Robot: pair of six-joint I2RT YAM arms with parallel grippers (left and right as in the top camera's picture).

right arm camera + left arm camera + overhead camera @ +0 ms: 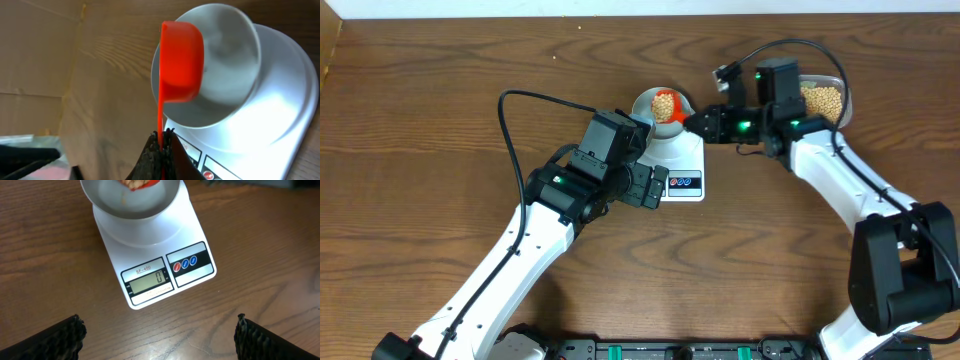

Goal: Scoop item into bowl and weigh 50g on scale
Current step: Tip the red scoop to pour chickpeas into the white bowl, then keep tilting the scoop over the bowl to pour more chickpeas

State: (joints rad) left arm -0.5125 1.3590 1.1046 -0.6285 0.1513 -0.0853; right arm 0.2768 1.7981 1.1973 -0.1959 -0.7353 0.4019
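A: Two arms over the worktop (440,100)! The left arm (520,260) runs up from the near left, elbow bent, wrist tipped down at the near left corner of the scale (682,165).

B: And the left tool (658,188)?

A: Spread wide and holding nothing. Its wrist view has one finger in each bottom corner, with bare wood between them.

B: Right side?

A: The right arm (840,180) climbs from the near right, arcs to the far side, then reaches left. The right tool (688,120) is closed narrow on the thin handle of a red scoop (667,105).

B: Where is the scoop's cup?

A: Over the bowl (650,100), with beans (665,102) showing in it from above. I can't tell whether it touches the rim.

B: Give me the counts.

A: There's one scale, white, mid-worktop toward the far side. One pale bowl sits on its far end. There's one scoop, and one clear tub (838,88) at the far right, just beyond the right wrist, with a heap of beans inside. The beans are too many to count.

B: And the scale's face?

A: One display (150,282) at the near end, reading 0. Beside it are three round buttons (185,263), one red and two blue.
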